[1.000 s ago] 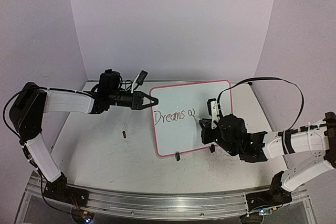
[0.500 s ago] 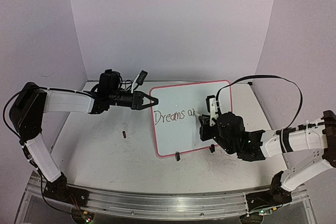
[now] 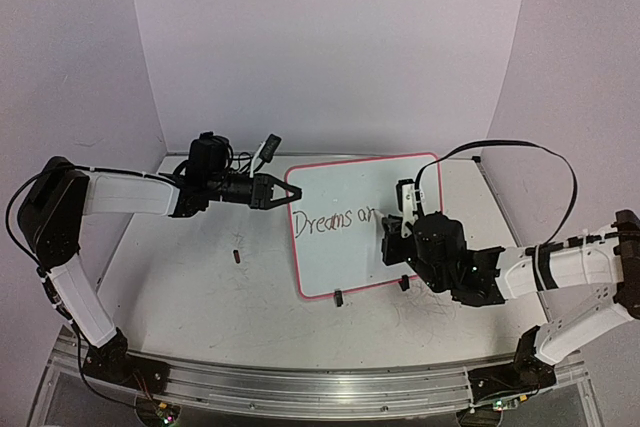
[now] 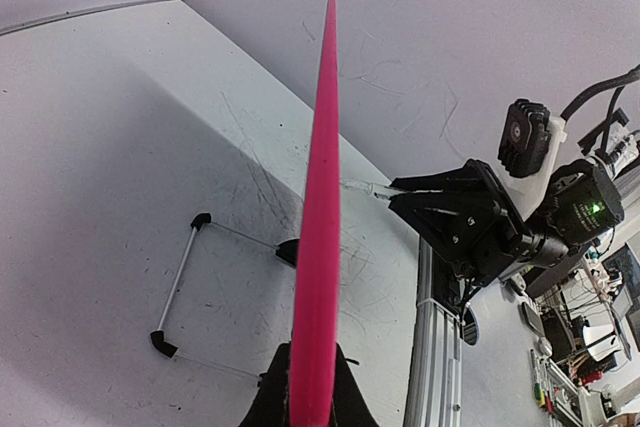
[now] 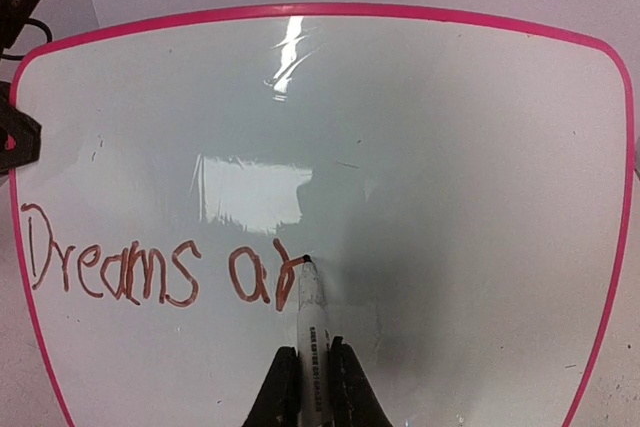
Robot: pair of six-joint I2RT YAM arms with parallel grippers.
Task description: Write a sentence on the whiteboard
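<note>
The whiteboard [image 3: 350,202] with a pink rim stands tilted on the table on two black feet. My left gripper [image 3: 285,192] is shut on its left rim; the left wrist view shows the pink edge [image 4: 318,247] between my fingers. The sentence [image 3: 335,219] reads "Dreams ar" in thin reddish-brown letters, also in the right wrist view [image 5: 150,267]. My right gripper [image 5: 313,372] is shut on a white marker [image 5: 311,317], whose dark tip touches the board at the end of the "r". In the top view the right gripper [image 3: 392,237] is at the board's lower right.
A small dark marker cap [image 3: 236,256] lies on the white scuffed table [image 3: 200,287] left of the board. A black-and-white wire stand [image 4: 180,277] lies on the table in the left wrist view. An aluminium rail [image 3: 300,387] runs along the near edge.
My right gripper has moved the marker a little right along the line. The writing grew from "Dreams a" to "Dreams ar". The left arm and the board have not moved.
</note>
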